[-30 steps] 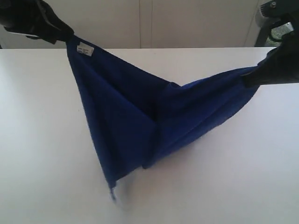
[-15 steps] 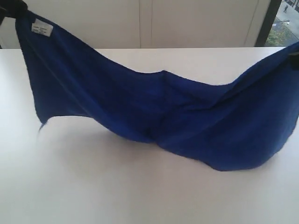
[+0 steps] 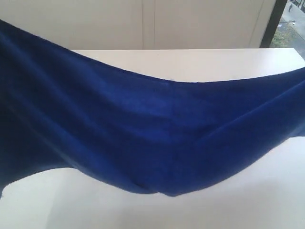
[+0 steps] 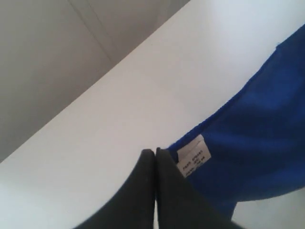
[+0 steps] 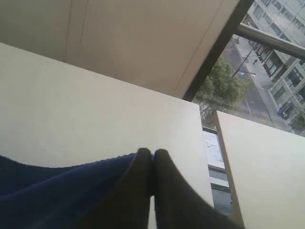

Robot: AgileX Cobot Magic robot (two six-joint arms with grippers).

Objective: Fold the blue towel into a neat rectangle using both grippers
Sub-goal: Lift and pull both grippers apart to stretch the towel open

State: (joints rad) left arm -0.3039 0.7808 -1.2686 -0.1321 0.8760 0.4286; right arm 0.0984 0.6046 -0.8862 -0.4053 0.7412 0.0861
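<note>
The blue towel point(image 3: 143, 129) hangs stretched across the whole exterior view, sagging in the middle above the white table point(image 3: 190, 62). Both grippers are outside that view. In the left wrist view my left gripper point(image 4: 154, 152) is shut on the towel's corner point(image 4: 248, 138), right by the small white tag point(image 4: 192, 156). In the right wrist view my right gripper point(image 5: 153, 152) is shut on another corner of the towel point(image 5: 57, 186), whose hemmed edge runs off from the fingertips.
A pale wall with panel seams point(image 3: 152, 24) stands behind the table. A dark window frame point(image 3: 271, 24) is at the far right, with a street outside point(image 5: 248, 90). The table's far edge point(image 4: 95, 95) shows in the left wrist view.
Both grippers have moved apart and out of the exterior view, spreading the towel from a bunched hanging triangle into a wide sheet that now fills the frame, closer to the camera.
</note>
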